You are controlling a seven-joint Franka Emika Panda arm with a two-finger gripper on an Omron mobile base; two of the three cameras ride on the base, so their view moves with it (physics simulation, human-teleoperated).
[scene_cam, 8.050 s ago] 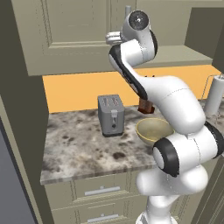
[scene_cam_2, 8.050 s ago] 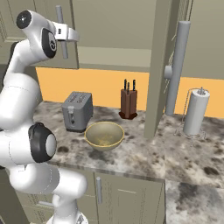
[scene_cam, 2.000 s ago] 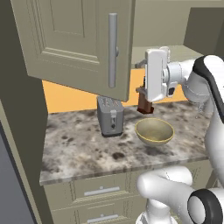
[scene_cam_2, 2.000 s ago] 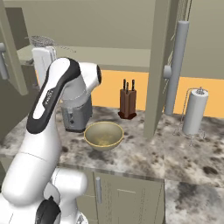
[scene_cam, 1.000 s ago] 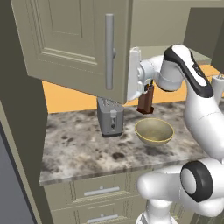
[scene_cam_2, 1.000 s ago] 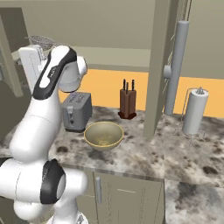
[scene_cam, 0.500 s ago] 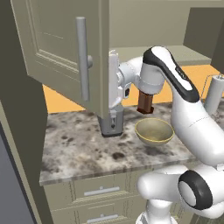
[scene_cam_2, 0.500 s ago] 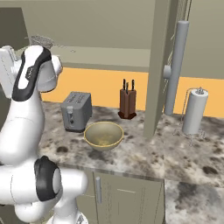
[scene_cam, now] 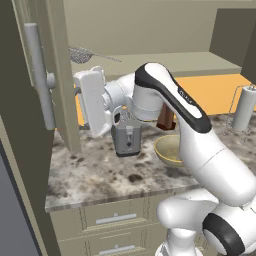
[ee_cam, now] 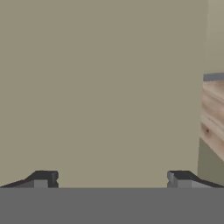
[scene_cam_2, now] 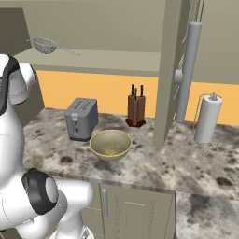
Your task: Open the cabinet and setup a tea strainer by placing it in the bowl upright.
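On the cabinet shelf above the toaster, the tea strainer looks light, stiff and springy; its thin handle probably offers the surest hold. The gripper faces the door panel, jaws spread wide and holding nothing.

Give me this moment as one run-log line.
cabinet: both doors open | strainer: on shelf, untouched | bowl: on counter, empty | gripper: open, holding nothing, facing left door
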